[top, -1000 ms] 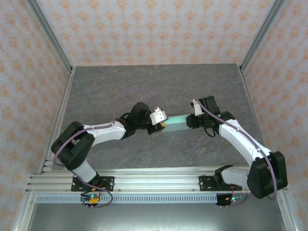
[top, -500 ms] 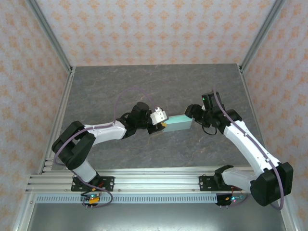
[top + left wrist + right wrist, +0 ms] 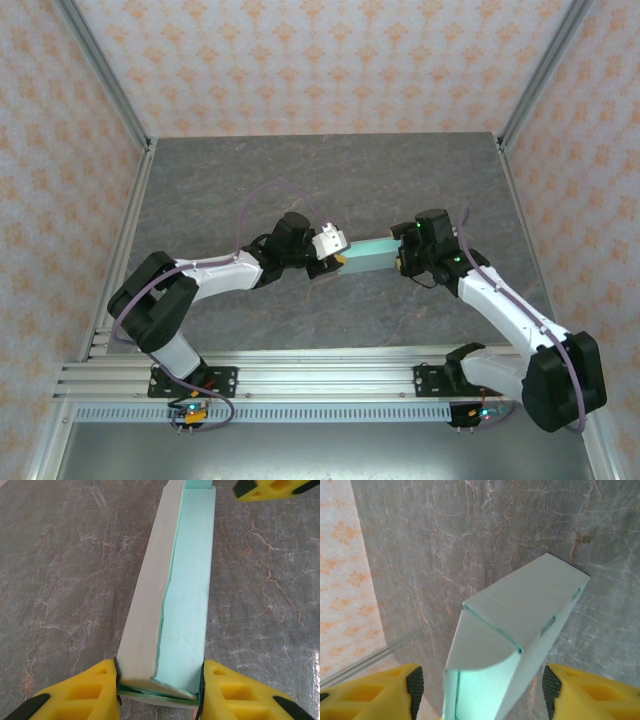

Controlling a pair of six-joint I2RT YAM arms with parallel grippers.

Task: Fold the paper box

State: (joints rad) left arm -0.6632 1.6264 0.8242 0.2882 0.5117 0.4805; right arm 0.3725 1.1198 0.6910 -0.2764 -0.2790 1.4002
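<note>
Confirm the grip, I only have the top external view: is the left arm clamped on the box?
Observer: Yes. In the left wrist view the left jaws are shut on the box end, both yellow pads against its sides.
Operator: And the right?
Observer: Open. The right jaws straddle the other end; the right wrist view shows a gap beside each right pad.
Operator: Is that end closed?
Observer: The flap is folded over but bowed, with a seam showing along its top edge.
</note>
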